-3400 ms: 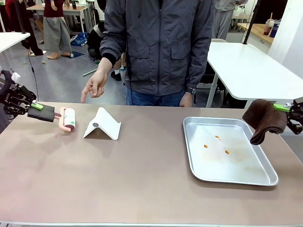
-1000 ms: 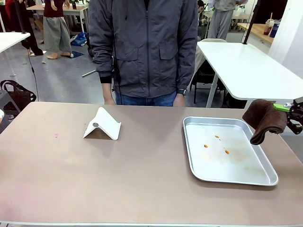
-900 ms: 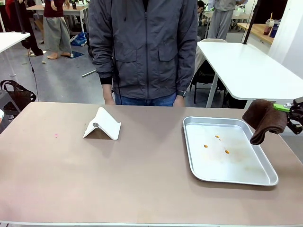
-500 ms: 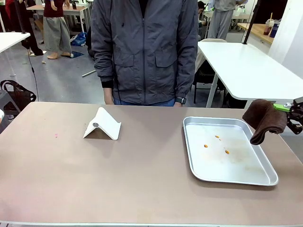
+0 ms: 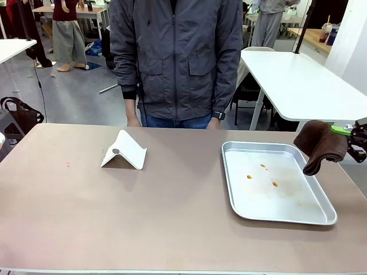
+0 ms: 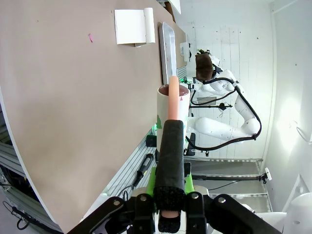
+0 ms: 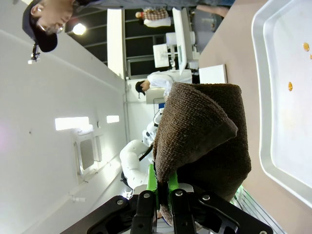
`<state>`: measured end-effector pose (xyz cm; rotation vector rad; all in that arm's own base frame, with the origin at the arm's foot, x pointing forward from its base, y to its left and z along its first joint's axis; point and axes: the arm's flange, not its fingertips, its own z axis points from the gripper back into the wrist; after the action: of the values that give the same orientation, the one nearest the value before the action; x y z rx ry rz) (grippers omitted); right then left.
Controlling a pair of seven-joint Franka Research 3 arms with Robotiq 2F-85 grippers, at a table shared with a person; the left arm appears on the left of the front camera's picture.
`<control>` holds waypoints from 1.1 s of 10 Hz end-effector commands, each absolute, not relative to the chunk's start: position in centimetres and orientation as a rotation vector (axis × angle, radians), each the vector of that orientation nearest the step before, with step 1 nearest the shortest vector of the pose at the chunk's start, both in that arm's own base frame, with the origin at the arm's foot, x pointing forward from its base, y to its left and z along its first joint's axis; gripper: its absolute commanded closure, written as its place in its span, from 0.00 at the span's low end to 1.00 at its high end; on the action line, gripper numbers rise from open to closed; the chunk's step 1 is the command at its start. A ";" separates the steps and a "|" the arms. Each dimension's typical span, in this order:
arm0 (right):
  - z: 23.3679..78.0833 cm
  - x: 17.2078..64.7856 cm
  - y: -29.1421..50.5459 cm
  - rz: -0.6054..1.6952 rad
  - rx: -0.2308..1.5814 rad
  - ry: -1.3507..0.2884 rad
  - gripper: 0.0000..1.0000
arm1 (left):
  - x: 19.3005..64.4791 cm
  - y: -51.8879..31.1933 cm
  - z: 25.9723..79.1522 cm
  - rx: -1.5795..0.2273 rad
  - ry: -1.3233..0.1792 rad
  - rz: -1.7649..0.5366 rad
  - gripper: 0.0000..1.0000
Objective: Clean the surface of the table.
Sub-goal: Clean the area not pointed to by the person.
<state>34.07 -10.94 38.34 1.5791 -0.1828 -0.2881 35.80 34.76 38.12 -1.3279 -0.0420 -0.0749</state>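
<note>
Table: one tray with three orange spots, one white stand. Right gripper clamps one brown cloth. Left gripper grips one roller by its handle.

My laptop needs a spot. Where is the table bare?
The near strip of the table in front of the white stand and metal tray is bare, as is the gap between them and the left end, bar a pink speck. The right end is crowded: the tray fills it, a brown cloth hanging by its far corner.
</note>
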 end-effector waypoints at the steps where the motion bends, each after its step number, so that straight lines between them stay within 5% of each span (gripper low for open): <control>1: 38.7 34.0 -10.8 -0.278 1.579 -0.184 1.00 | 35.4 34.5 38.5 -1.336 -0.047 -0.075 0.94; 4: 38.7 34.0 -10.8 -0.278 1.579 -0.184 1.00 | 35.4 34.5 38.5 -1.336 -0.047 -0.075 0.94; 5: 38.7 34.0 -10.8 -0.278 1.579 -0.184 1.00 | 35.8 34.8 38.1 -1.328 -0.042 -0.075 0.78; 11: 38.7 34.0 -10.8 -0.278 1.579 -0.184 1.00 | 37.0 34.3 37.7 -1.291 -0.038 -0.079 0.78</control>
<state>34.07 -10.94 38.34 1.5791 -0.1828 -0.2881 37.40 34.08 37.44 -1.2779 -0.0314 -0.0756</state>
